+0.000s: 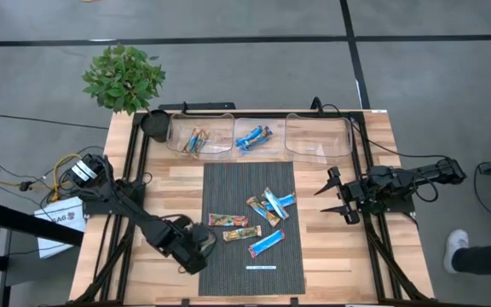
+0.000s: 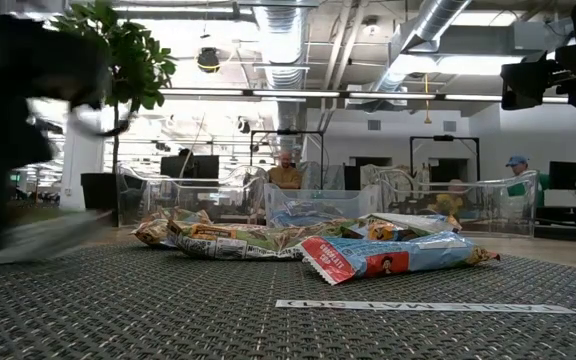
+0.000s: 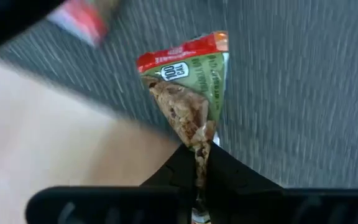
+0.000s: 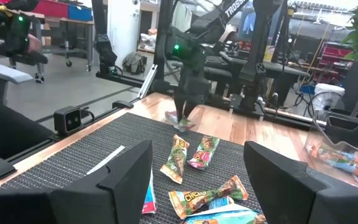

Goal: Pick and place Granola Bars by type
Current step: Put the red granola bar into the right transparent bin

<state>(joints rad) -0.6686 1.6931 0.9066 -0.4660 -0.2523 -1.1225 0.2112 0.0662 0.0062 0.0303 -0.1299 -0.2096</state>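
Note:
My left gripper is at the left edge of the dark mat, shut on one granola bar with a green and red wrapper. The right wrist view shows that gripper pointing down with the bar below it. Several other bars lie flat on the mat: tan ones and blue-and-orange ones. My right gripper waits open above the wood to the right of the mat. My left gripper pinches the green and red bar by one end of its wrapper between the two fingers, which come from above and point down. The bar hangs below the fingers over the mat's left edge. I cannot tell whether its lower end touches the mat.
Three clear bins stand along the far edge: the left bin holds tan bars, the middle one blue bars, and the right one shows none. A thin white strip lies near the mat's near edge. A potted plant stands at the far left corner.

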